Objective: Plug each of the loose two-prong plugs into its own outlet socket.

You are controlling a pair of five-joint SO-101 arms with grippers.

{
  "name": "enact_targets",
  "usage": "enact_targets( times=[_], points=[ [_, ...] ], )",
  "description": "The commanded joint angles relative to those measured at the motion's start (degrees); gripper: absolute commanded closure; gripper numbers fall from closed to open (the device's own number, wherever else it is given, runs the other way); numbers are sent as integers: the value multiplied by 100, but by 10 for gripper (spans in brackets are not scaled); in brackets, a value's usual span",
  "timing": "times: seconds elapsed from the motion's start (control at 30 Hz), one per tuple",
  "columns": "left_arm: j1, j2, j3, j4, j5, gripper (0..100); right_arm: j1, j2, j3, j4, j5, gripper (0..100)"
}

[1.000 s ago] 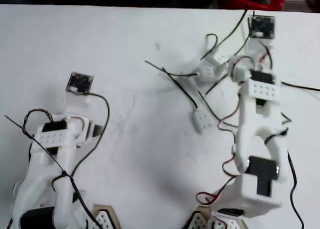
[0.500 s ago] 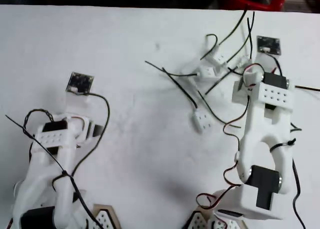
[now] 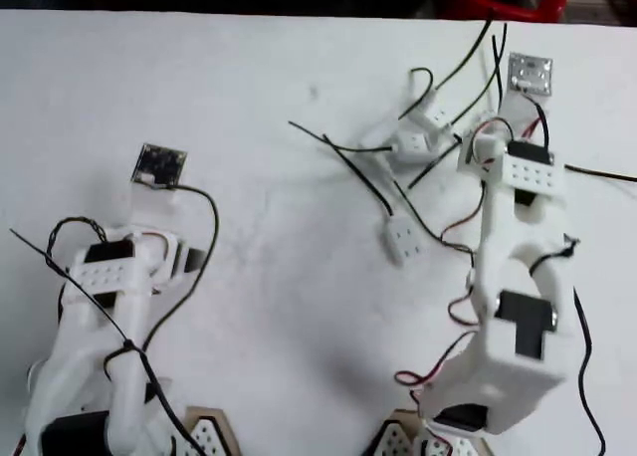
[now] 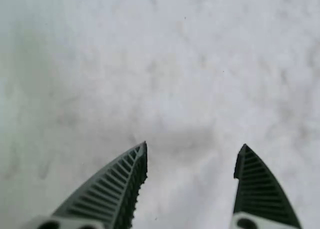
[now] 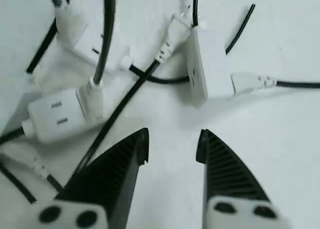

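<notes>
While your right gripper (image 5: pixel 172 139) hangs open near the far right corner of the desk (image 3: pixel 199 78), the white plug (image 5: pixel 169 38) lies just ahead, pointing away.

White plastic left arm (image 3: pixel 100 307) sits near-left on the white table (image 3: pixel 249 78), with the left gripper (image 4: pixel 192 151) over bare tabletop. White plastic right arm (image 3: pixel 513 277) stands near-right, stretched toward the far right. Just left of its wrist, a white rectangular outlet socket (image 3: pixel 413 142) lies in a tangle of thin black cords (image 3: pixel 358 172), a second white socket (image 3: pixel 435 113) just behind it. A third white socket block (image 3: pixel 403 239) lies apart, nearer the front. The right gripper (image 5: pixel 172 139) hangs beside the tangle.
</notes>
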Motion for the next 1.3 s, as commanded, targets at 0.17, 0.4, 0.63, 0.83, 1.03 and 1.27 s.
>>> enact_targets(
  times=[0.17,0.4,0.63,0.83,1.03,1.27],
  points=[
    [-66,-215,-44,-105,62,722,-286,1464,-1873,-268,-607,847],
    [-66,-215,-44,-105,62,722,-365,2765,-3226,-259,-712,847],
    [-66,-215,-35,-105,62,722,-198,4040,-4791,127,-712,848],
    [-57,-215,-35,-105,62,722,-180,4866,-6207,1103,-686,978],
    [-57,-215,-35,-105,62,722,-163,5174,-7499,2334,-695,980],
    [-57,-215,-26,-105,62,722,-154,5218,-9371,3741,-677,981]
  ],
)
